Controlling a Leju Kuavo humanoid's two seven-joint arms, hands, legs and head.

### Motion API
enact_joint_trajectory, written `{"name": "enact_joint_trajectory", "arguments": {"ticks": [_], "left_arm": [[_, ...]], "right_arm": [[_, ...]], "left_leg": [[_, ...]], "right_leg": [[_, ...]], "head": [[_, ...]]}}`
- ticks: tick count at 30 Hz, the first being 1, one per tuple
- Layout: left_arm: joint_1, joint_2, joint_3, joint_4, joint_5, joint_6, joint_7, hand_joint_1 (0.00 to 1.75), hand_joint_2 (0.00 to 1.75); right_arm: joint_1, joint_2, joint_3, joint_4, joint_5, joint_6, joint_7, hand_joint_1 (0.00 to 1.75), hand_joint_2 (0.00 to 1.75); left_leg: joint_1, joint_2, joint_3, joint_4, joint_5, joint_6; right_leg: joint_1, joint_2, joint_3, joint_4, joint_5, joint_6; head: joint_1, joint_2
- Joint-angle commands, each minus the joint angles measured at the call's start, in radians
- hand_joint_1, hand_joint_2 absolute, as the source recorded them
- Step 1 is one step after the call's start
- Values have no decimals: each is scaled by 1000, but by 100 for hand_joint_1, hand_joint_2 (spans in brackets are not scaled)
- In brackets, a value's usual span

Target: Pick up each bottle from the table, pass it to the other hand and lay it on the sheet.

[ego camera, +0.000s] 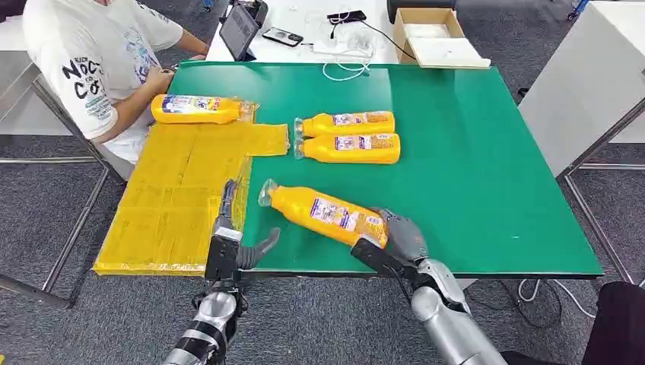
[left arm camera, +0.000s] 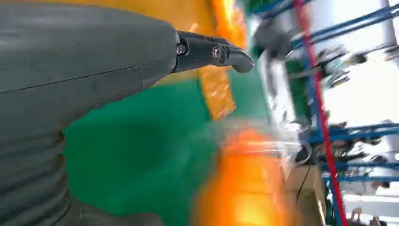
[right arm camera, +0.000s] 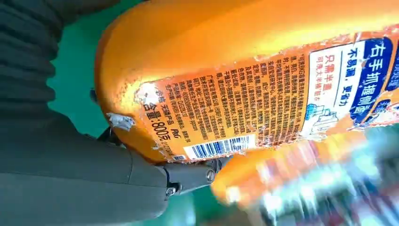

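Four orange bottles in play here, and the one that matters is the bottle [ego camera: 323, 214] the right hand [ego camera: 395, 237] has clamped around its base end, cap pointing toward the sheet [ego camera: 179, 199]. It sits tilted over the near part of the worktop [ego camera: 487, 175], just beside the sheet's edge; can't tell if it's lifted clear or its side is touching the green. The right wrist view shows the label [right arm camera: 263, 108] up close, scuffed and peeling at the edges.

My guess: rigid plastic, smooth and a bit slippery. If it's full, that's decent weight hanging off one end, so it'll want to droop at the cap. The body's flat sides look like the best place to grab, around the middle near the label, not the narrow neck.

The left hand [ego camera: 232, 247] hovers at the sheet's near edge, fingers apart, holding nothing, near the bottle's cap end.

Two more bottles [ego camera: 348, 137] lie side by side farther back on the worktop, and one bottle [ego camera: 196, 109] lies on the far end of the sheet. That sheet looks like thin crinkly yellow film, so it might bunch up if something drags across it.

Beyond: a seated person [ego camera: 99, 68] at the far left corner, a cardboard box [ego camera: 433, 38] and some cables [ego camera: 346, 57] on a white desk, grey carpet all round.
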Motion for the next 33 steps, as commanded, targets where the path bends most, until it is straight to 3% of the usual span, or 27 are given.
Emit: {"name": "enact_joint_trajectory", "arguments": {"ticks": [1,9,13,15,22,28,33], "left_arm": [[45,-20,60,-53,202,-272,165,0,175],[83,-9,56,-170,220,-215,152,0,175],[99,16,27,-212,498,-536,298,0,175],[96,27,11,-208,585,-622,323,0,175],[115,45,-40,-278,711,-791,331,0,175],[121,48,-74,-297,742,-826,345,0,175],[122,48,-76,-296,742,-827,343,0,175]], "right_arm": [[248,240,-336,-569,-105,-375,-207,175,175],[268,259,-373,-586,-144,-467,-238,175,175],[277,241,-323,-540,-134,-415,-308,175,175],[279,243,-296,-512,-128,-394,-332,175,175],[312,261,-184,-434,-96,-323,-388,175,175],[318,294,-78,-305,-48,-310,-401,175,175],[314,298,-71,-277,-50,-309,-402,175,175]], "left_leg": [[-1,0,-1,1,-2,0],[-1,0,1,0,-3,1],[0,0,1,0,-2,1],[0,0,0,-1,-1,1],[0,0,0,-1,-1,0],[0,1,0,-2,-1,0],[1,1,2,-2,-2,1]], "right_leg": [[0,0,0,1,-2,-2],[0,-1,1,0,-3,-2],[0,-1,1,0,-2,-2],[0,0,0,-1,-1,-2],[0,0,0,-1,-1,-2],[1,1,0,-2,-1,-2],[1,1,2,-2,-2,-3]], "head": [[1,0],[0,0],[0,0],[0,0],[0,0],[0,0],[0,0]]}}
